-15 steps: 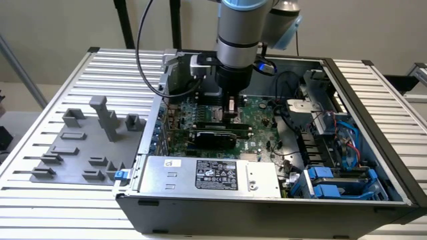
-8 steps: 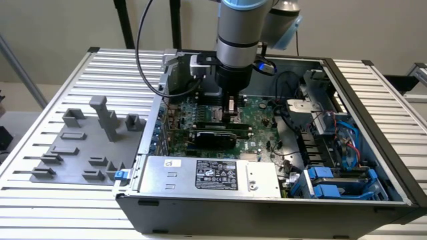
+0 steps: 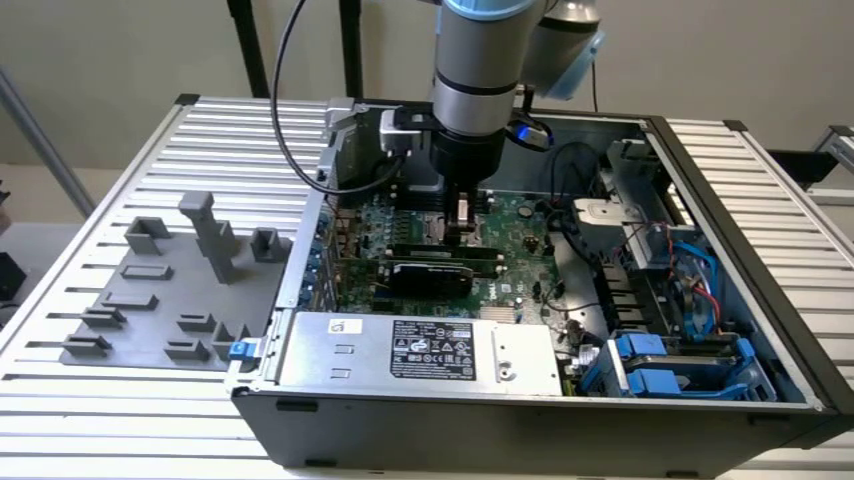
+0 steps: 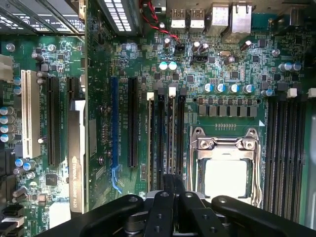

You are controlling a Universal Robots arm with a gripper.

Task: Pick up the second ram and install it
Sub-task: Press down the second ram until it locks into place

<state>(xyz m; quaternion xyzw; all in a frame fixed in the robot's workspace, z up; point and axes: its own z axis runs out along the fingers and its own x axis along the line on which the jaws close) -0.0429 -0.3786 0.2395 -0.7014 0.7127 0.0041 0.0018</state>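
Second ram (image 3: 462, 216) over green motherboard

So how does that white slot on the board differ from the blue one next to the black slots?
The white slot is pale and broad, while the blue slot is dark blue and much narrower. The blue slot ends in a small hooked blue latch, and the white slot shows no such latch. Both are long, straight and empty, and they lie parallel on the green motherboard.
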